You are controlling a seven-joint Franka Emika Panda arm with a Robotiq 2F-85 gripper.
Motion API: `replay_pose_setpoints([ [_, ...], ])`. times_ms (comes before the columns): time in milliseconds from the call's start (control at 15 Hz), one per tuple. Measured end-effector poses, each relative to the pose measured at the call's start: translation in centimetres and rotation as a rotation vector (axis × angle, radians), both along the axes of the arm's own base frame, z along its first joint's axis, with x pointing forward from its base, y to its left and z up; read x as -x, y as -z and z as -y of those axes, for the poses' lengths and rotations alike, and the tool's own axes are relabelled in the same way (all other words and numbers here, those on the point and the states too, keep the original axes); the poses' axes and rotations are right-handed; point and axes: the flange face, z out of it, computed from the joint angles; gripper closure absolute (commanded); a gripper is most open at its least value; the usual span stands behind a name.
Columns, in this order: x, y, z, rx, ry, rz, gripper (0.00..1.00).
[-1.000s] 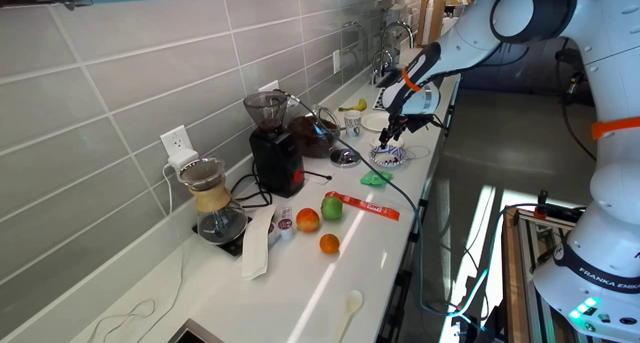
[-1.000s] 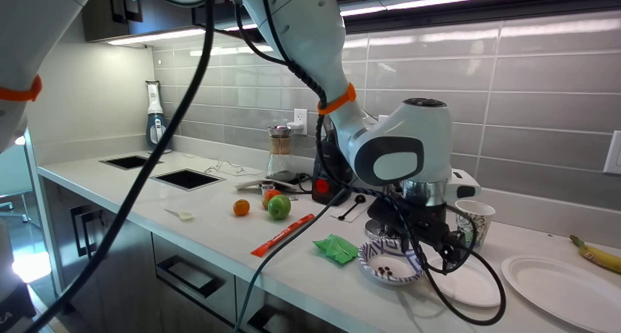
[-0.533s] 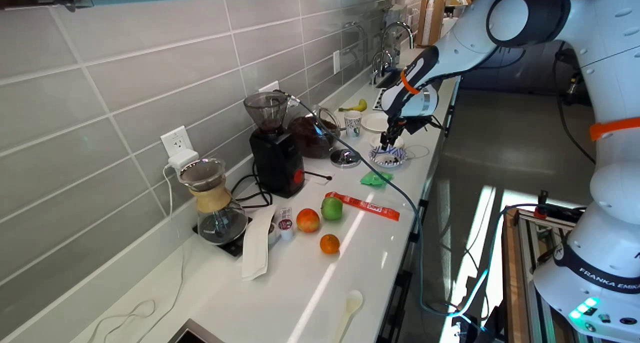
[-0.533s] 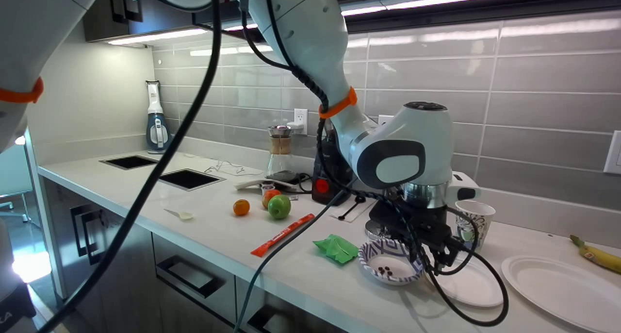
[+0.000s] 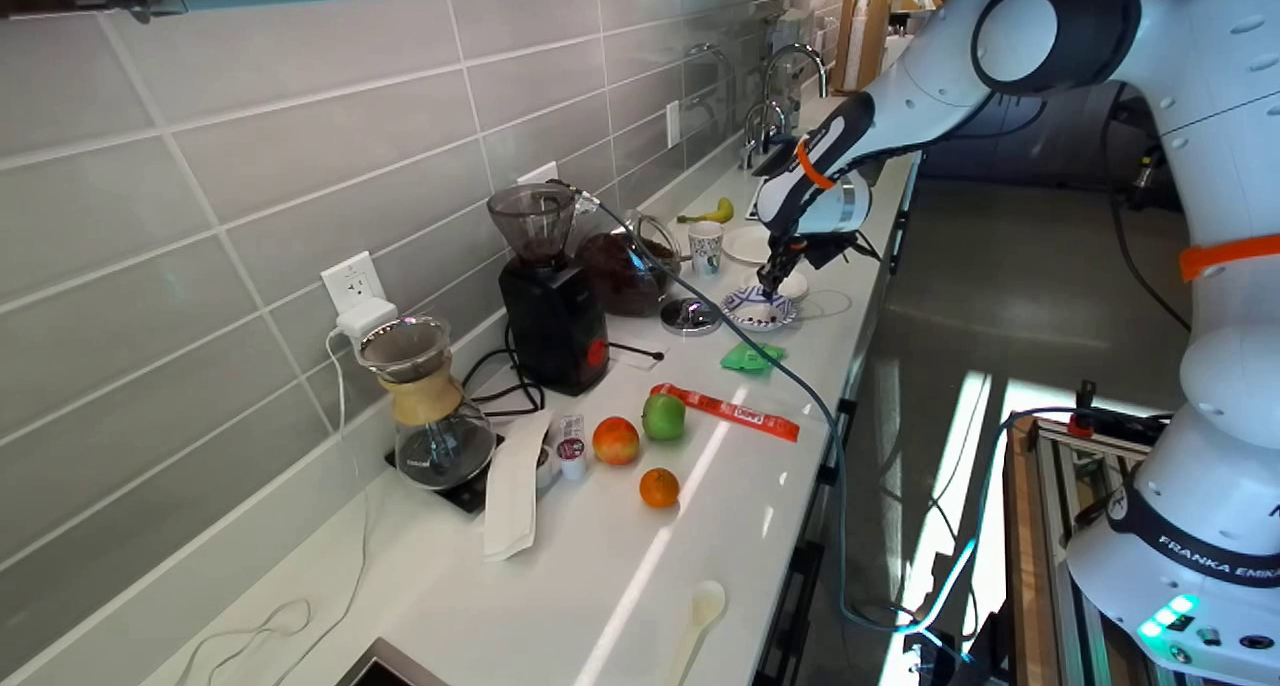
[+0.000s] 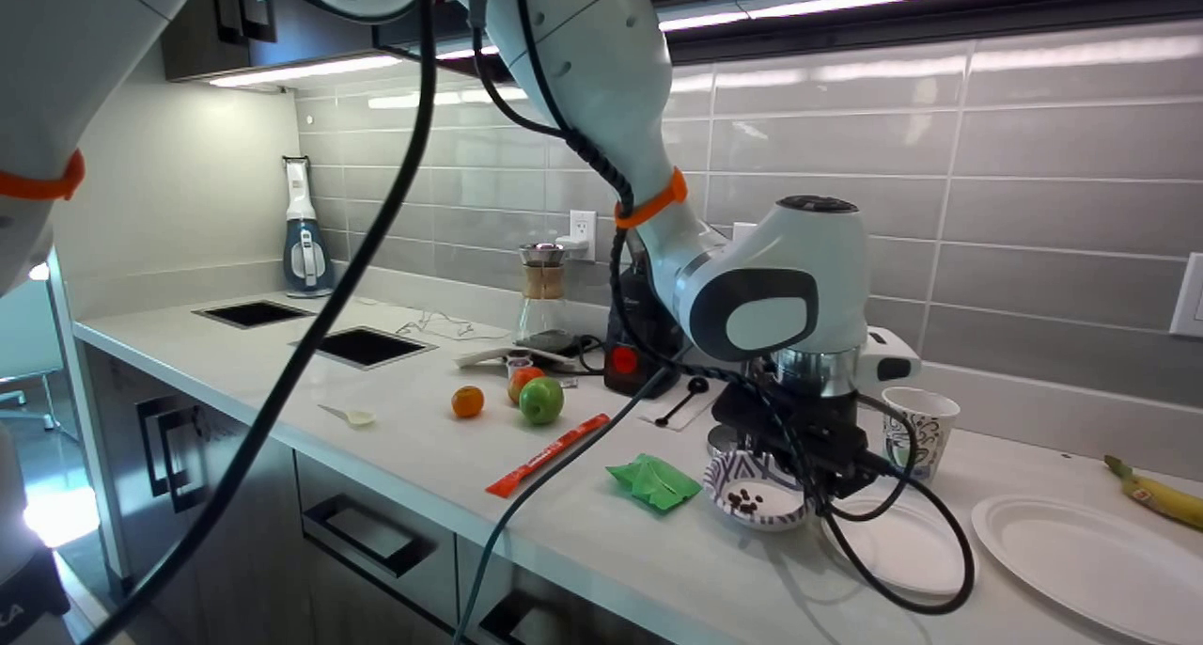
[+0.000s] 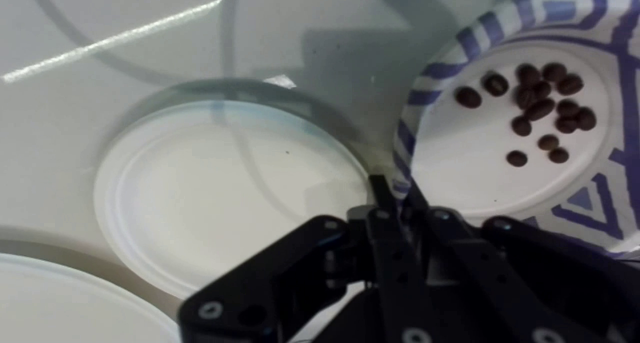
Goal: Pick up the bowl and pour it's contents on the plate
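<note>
The paper bowl [image 7: 590,208] with a blue and white pattern holds several dark beans [image 7: 540,109]. My gripper [image 7: 397,188] is shut on the bowl's far rim, one finger outside and one inside the wall. In both exterior views the bowl [image 6: 771,506] looks about level; I cannot tell whether it is off the counter. Beside it lies a small white plate [image 7: 225,183], just outside the left finger in the wrist view. A larger white plate [image 6: 1081,560] lies farther along the counter. In an exterior view my gripper [image 5: 768,291] partly covers the bowl's far rim.
A paper cup [image 6: 921,429] and a banana [image 6: 1165,496] stand behind the plates. Near the bowl are a green packet [image 6: 655,480] and a silver lid [image 5: 690,314]. The arm's black cable [image 6: 959,570] loops low over the small plate. A coffee grinder [image 5: 555,316] stands by the wall.
The gripper has closed on the bowl's rim. Bowl and beans have shifted slightly toward the wall together with the gripper, and the beans lie closer together.
</note>
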Motion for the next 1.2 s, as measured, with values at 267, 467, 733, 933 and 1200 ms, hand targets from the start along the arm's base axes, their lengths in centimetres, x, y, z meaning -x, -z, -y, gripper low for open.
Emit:
replay_pose_setpoints([
  [267,-0.2,-0.1,-0.2,-0.001,-0.005,0.002,0.99],
  [467,-0.2,-0.1,-0.2,-0.004,-0.004,0.006,0.99],
  [733,-0.2,-0.8,0.1,-0.010,-0.018,0.023,0.99],
  [933,0.2,-2.9,0.9,-0.001,-0.044,0.058,0.99],
  [1200,1.3,-6.4,2.2,0.008,-0.076,0.100,0.99],
])
